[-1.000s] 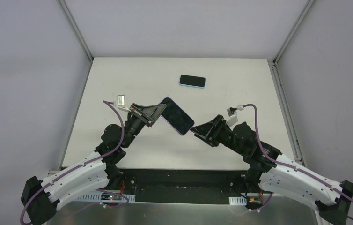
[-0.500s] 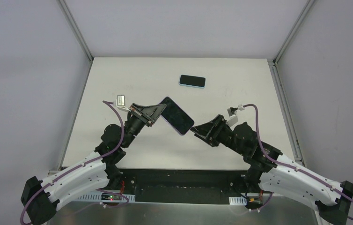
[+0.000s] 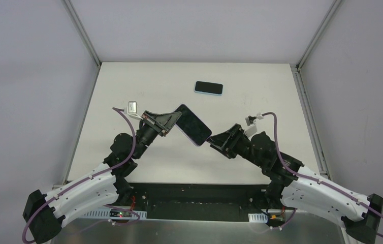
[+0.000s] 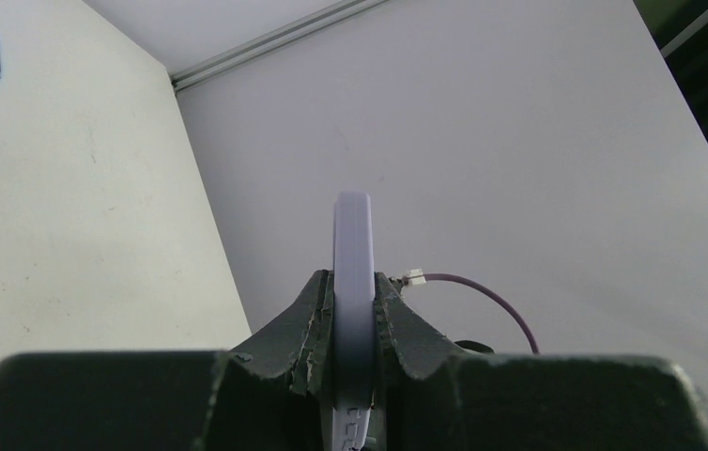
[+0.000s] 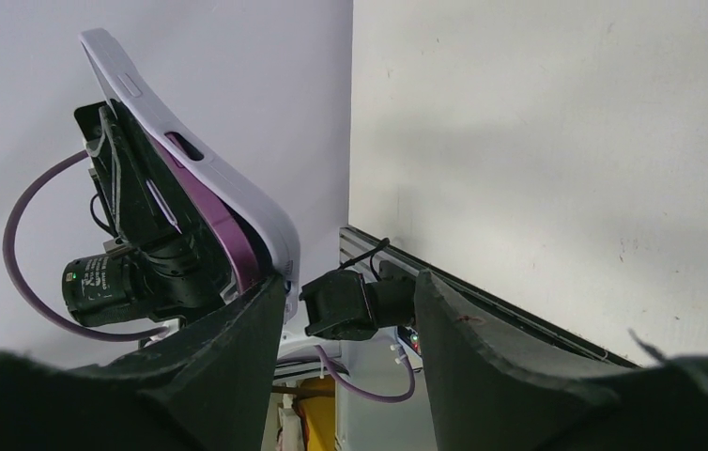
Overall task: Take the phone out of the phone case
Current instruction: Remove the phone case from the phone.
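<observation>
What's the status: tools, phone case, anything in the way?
Left tool shut on phone case, held aloft. Right tool open at its corner. Nothing blocking.

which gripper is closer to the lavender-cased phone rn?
Left. The left gripper is shut on one end of the lavender-cased phone, holding it off the table. The right gripper sits open at the opposite corner, not clamped.

A robot lab's test cell: a white table (image 3: 250, 76) boxed in by plain grey walls (image 3: 27, 76) and aluminium rails (image 3: 83, 33), with two cabled arms (image 3: 88, 185) bolted at its near edge.
</observation>
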